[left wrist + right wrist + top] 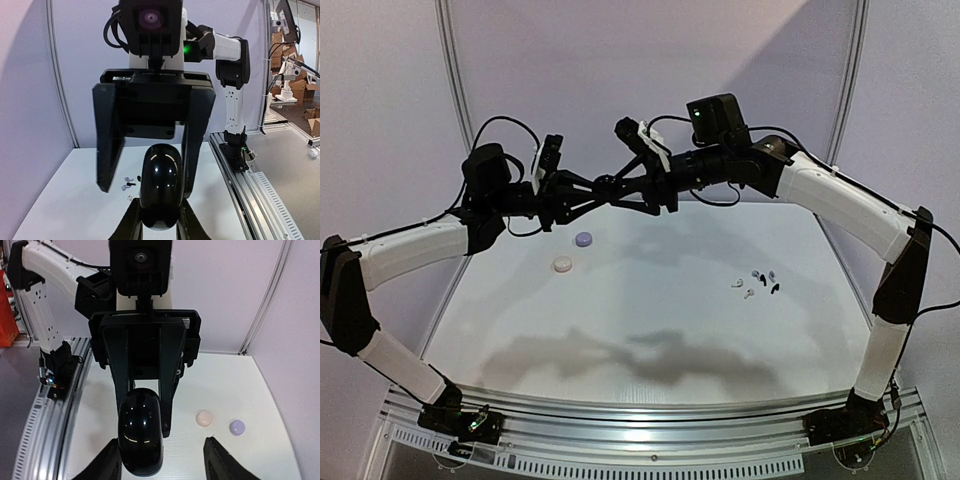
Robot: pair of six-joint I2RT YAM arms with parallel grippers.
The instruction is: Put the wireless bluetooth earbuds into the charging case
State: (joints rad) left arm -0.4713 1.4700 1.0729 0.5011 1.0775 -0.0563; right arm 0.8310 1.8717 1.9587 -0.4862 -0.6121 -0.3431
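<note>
A glossy black charging case (160, 182), closed, is held high above the table. My left gripper (160, 212) is shut on its lower end. The case also shows in the right wrist view (141, 437). My right gripper (162, 445) is open, its fingers spread wide; the case lies between them, close to the left finger. In the top view both grippers meet mid-air, the left gripper (592, 192) facing the right gripper (628, 190). Several tiny earbuds (760, 281), black, lavender and white, lie loose on the table at the right. They also show in the left wrist view (129, 182).
A round peach case (562, 264) and a round lavender case (584, 238) sit on the white table (650, 310) at the back left. They also show in the right wrist view: the peach case (204, 418) and the lavender case (237, 427). A metal rail (650, 420) runs along the near edge.
</note>
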